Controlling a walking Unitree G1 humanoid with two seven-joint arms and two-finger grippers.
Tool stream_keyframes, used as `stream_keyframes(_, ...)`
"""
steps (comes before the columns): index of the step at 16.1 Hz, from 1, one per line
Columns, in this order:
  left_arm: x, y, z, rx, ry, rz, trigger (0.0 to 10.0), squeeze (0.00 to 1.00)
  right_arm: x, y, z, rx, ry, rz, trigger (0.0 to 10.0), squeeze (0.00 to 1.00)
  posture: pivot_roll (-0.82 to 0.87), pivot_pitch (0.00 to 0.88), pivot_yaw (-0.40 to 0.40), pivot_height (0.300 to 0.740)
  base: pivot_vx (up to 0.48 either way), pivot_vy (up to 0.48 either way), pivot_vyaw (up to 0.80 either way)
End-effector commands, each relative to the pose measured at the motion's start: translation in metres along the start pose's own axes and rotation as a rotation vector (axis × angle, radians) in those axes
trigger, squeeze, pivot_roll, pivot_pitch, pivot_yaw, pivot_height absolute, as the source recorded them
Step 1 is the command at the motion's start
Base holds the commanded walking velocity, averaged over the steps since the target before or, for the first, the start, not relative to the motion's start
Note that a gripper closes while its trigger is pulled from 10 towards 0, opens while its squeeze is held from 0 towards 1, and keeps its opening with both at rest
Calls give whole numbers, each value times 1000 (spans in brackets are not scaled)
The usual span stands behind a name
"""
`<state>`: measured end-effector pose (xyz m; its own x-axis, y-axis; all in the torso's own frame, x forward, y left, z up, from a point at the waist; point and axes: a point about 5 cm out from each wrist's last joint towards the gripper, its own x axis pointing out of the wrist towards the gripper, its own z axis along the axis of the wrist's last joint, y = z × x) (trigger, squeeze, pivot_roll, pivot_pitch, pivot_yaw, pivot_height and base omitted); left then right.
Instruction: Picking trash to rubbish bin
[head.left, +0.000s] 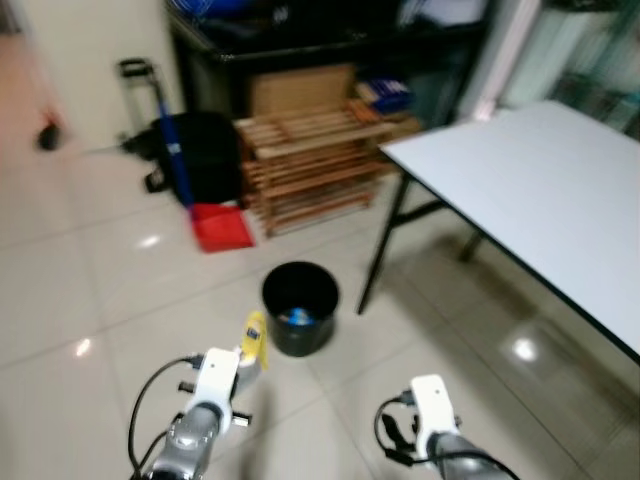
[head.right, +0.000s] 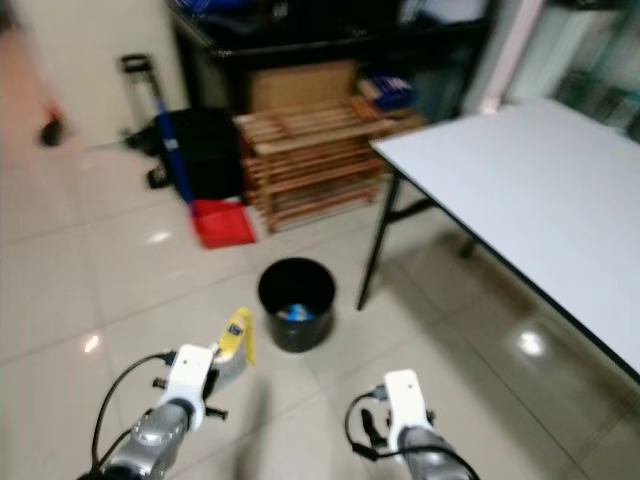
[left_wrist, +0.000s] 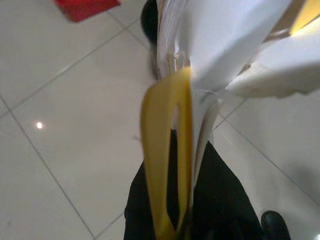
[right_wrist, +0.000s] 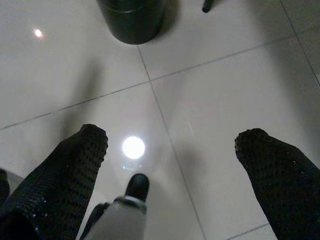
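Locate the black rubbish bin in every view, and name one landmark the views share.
Left eye view: black rubbish bin on the floor, centre, ahead of the left gripper.
Right eye view: centre, left of the table leg.
Left wrist view: a dark edge behind the held trash.
Right wrist view: top edge.
Shared landmark: tiled floor.

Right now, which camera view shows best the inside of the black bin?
The left eye view: the black bin stands open-topped, with something blue inside. The right eye view shows nearly the same. The right wrist view shows its lower wall; the left wrist view shows a dark edge behind the yellow trash.
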<state>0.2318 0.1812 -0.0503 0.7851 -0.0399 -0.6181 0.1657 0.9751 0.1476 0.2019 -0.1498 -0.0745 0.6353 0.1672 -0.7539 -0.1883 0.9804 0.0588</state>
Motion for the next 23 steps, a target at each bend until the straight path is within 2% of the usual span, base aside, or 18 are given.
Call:
stream_keyframes(1,-1,10,-1,11,1,31,10000,0,2,6,7,-4,-26,16,10000,0,-27,93,-72,740,480,0,0)
stream_keyframes(10,0,12,4,7,-11,32,10000,0,2,6,7,42,-33,8,10000,0,-25,109,-67,740,480,0,0)
stream_keyframes(12,0,12,4,5,-11,31,10000,0,2,6,7,64,-32,15,10000,0,-24,111,-67,740,480,0,-722)
stream_keyframes(23,0,9,4,25,-17,17,10000,0,3,9,6,49,-35,16,10000,0,-19,113,-64,740,480,0,-73)
